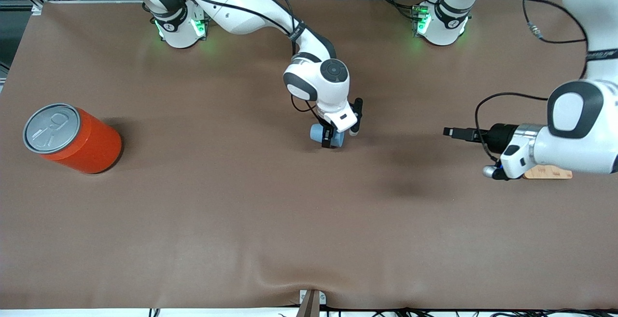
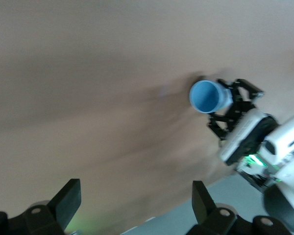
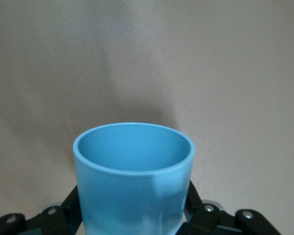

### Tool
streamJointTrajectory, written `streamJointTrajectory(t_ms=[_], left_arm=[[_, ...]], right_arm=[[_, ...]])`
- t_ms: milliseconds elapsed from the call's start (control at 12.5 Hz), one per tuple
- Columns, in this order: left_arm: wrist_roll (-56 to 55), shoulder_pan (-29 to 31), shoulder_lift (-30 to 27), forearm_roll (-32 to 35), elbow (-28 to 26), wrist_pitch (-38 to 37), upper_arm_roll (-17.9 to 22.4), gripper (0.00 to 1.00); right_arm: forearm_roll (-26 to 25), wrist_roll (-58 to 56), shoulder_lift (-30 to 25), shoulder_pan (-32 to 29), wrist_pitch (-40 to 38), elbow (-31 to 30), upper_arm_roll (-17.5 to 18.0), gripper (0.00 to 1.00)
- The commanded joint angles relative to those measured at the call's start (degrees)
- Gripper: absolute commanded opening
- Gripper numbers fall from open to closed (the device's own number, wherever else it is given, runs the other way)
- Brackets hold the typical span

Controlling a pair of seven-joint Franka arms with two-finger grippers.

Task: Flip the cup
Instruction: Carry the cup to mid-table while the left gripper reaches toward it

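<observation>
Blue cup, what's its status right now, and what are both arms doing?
Right gripper shut on the cup, mid-table. Left gripper open, moving on the left arm's side. Orange can at the right arm's end, nothing in the way.

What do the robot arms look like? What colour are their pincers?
Both arms are shiny white with dark grey rounded joints, and thin black cables loop along them. Green lights glow at their bases. The right pincer and the left pincer each have two black fingers on a white-and-black block.
</observation>
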Motion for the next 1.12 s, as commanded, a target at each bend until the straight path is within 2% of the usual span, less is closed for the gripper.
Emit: streamJointTrajectory(t_ms=[0,80,160,241,561,722,882,1042], left_arm=[[2.74,1.2,1.01,-6.87,-2.68,0.36,-0.2,1.0],[3.35,1.2,1.8,-9.07,-3.29,0.62,-0.2,1.0],[4.4,1.2,2.85,-10.83,-4.17,1.32,-0.2,1.0],[6.59,1.29,3.99,-12.68,-4.61,2.02,-0.2,1.0],[11.44,2.08,7.96,-15.77,-5.06,2.21,-0.2,1.0],[13.62,1.56,9.53,-16.12,-5.23,2.21,-0.29,0.91],[16.88,0.94,12.43,-21.45,-6.63,2.2,-0.29,0.91],[18.56,-0.72,12.97,-24.82,-8.39,2.82,-0.2,0.9]], right_arm=[[-2.45,-1.09,1.77,1.05,-0.46,3.06,-0.55,0.19],[-2.45,-0.91,1.77,1.4,-0.55,3.06,-0.55,0.27],[-2.45,-0.82,1.77,1.41,-0.55,3.06,-0.55,0.43],[-2.54,-1.08,1.77,1.49,-0.55,2.97,-0.55,0.99],[-2.36,-1.35,1.42,1.06,-0.64,3.23,-0.46,1.0],[-1.93,-1.35,0.81,0.71,-1.51,3.84,-0.29,1.0],[-1.48,-1.35,-0.42,0.7,-4.75,3.93,0.5,1.0],[-1.31,-1.26,-2.43,0.53,-9.93,4.02,3.21,1.0]])
